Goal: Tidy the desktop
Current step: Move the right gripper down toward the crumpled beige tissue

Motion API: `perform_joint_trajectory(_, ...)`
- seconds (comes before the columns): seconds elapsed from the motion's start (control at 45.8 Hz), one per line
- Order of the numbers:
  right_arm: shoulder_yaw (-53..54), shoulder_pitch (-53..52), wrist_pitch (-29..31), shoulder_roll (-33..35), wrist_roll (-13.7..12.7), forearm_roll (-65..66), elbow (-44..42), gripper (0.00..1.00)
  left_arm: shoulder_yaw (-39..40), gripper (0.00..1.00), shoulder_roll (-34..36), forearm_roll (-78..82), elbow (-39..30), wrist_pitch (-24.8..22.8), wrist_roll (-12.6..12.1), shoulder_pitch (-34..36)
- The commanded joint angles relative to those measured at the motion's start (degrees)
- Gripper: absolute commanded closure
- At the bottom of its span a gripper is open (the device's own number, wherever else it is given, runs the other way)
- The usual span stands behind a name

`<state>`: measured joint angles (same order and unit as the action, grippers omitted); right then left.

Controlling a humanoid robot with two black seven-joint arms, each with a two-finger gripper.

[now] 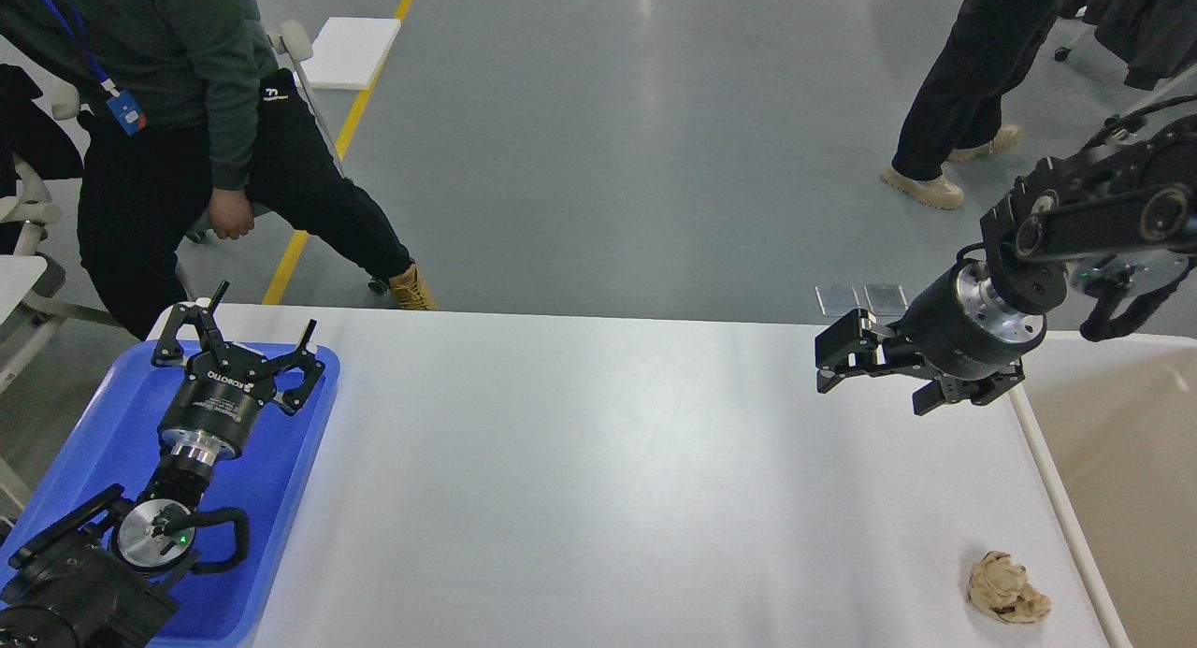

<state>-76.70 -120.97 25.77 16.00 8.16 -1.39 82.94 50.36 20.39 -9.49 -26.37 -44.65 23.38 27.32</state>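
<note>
The desktop [598, 470], a wide white table top w/ rounded corners, fills the lower part of the head view, its far edge running left to right across mid-frame. A blue tray [299, 461] lies along its left edge, reaching up to the far-left corner. The left gripper [260, 325] hangs over the tray's far end, fingers splayed wide apart, nothing betw. them. The right gripper [830, 358] is above the desktop's far-right area, near the right edge, pointing nearly straight down; fingers wide open, empty. A crumpled beige wad [1005, 589], prob. paper, sits on the desktop near the near-right corner, well apart from both grippers. Just beyond the right edge stands a beige tub [1122, 442] w/ a cream rim. Behind the far edge, on the grey floor: a person [178, 115] in a dark green top w/ a blue lanyard at far left, and another's legs [963, 87] at far right.
</note>
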Motion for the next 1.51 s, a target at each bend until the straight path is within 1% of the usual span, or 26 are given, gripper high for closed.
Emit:
perform_joint_trajectory(0.0, 0.06, -0.41, -0.10, -0.27, 0.01, -0.01, 1.17, 0.00, 0.00, 0.01, 0.00, 0.00, 0.01, 0.00, 0.00, 0.01)
perform_joint_trajectory(0.35, -1.35, -0.50, 0.69, 1.05, 0.01, 0.95, 0.90, 0.00, 0.00, 0.01, 0.00, 0.00, 0.01, 0.00, 0.00, -0.08)
perform_joint_trajectory(0.896, -1.70, 0.03, 0.16, 1.75, 0.27, -0.01, -0.59, 0.00, 0.00, 0.01, 0.00, 0.00, 0.01, 0.00, 0.00, -0.08)
perform_joint_trajectory(1.115, -0.30, 0.82, 0.34, 7.72, 0.27, 0.07, -2.35, 0.00, 0.00, 0.01, 0.00, 0.00, 0.00, 0.00, 0.00, 0.01)
perform_joint_trajectory(1.355, 5.68, 4.34, 0.42, 17.56, 0.19, 1.22, -3.14, 0.00, 0.00, 0.01, 0.00, 0.00, -0.08, 0.00, 0.00, 0.01)
perform_joint_trajectory(1.486, 6.12, 7.06, 0.07, 21.52, 0.19, 2.53, -3.14, 0.00, 0.00, 0.01, 0.00, 0.00, -0.08, 0.00, 0.00, 0.01)
